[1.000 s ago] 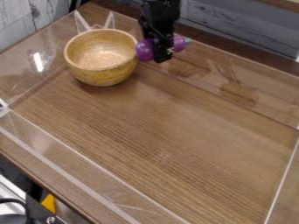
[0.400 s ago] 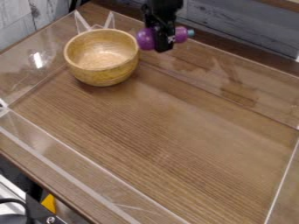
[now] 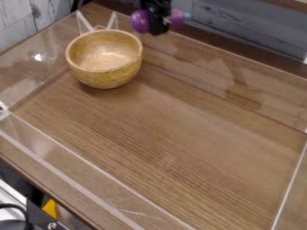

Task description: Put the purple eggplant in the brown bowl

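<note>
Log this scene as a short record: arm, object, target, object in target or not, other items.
gripper: near the top edge of the view, dark and partly cut off; closed on the eggplant
object: purple eggplant, held, with its blue-green tip toward the right
target: brown bowl, upright on the wooden table, nothing visible inside
object in target: no; it shows beyond the bowl's far right rim
other items: yellow object and part of a black item at the lower left
</note>
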Tool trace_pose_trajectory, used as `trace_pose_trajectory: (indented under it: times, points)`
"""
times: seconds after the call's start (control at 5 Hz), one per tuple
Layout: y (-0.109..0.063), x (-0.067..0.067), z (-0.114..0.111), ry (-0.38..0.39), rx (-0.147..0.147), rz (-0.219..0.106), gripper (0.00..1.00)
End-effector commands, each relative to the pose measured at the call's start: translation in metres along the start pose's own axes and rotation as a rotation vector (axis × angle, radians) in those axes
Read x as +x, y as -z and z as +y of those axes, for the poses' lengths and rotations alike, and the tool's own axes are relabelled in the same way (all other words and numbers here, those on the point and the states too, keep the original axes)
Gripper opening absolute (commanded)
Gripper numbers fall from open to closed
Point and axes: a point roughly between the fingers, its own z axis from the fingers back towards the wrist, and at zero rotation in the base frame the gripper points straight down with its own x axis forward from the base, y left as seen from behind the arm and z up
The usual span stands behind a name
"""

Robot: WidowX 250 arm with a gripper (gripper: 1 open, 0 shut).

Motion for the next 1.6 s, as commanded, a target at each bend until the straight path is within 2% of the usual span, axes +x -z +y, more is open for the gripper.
trace_pose_trajectory:
  times: [0.0, 0.2, 0.6, 0.8, 1.0, 1.2, 1.4]
  points:
    - [-0.023, -0.011, 0.032, -0.024, 0.076, -0.026, 0.0]
    - [-0.016, -0.023, 0.046, -0.004, 0.086, -0.007, 0.0]
    - [-0.01, -0.064, 0.068, 0.049, 0.09, 0.013, 0.0]
    - [0.014, -0.079, 0.063, 0.11, 0.087, 0.018, 0.0]
    - [0.042, -0.087, 0.054, 0.162, 0.068, 0.025, 0.0]
    - [0.047, -0.089, 0.06, 0.106, 0.068, 0.041, 0.0]
    - [0.039, -0.09, 0.066, 0.04, 0.065, 0.039, 1.0]
